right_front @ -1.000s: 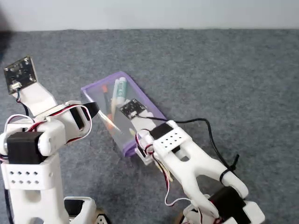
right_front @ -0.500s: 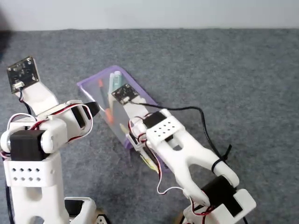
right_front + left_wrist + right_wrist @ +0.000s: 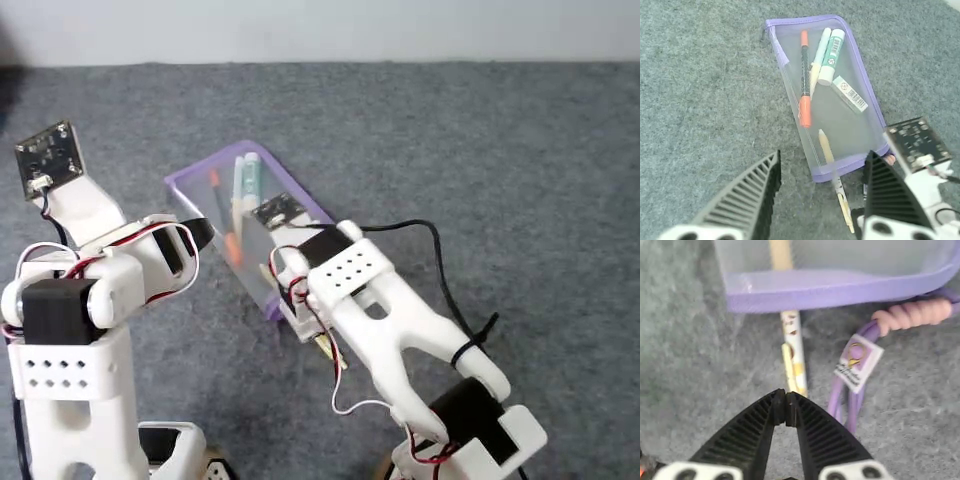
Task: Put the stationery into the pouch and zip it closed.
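black ribbed jaws of the right gripper (image 3: 785, 405) meet tip to tip, holding nothing, just at the free end of the pencil (image 3: 791, 355), which lies half inside the pouch (image 3: 840, 287) and half out on the carpet (image 3: 690, 365). a push off the pencil's axis could slip past it or shove the light pouch along, since the left gripper (image 3: 823, 156) hangs wide open above and pins nothing. the zip pull (image 3: 910, 314) lies just beside and could snag, and the zip cannot close over a jutting pencil.
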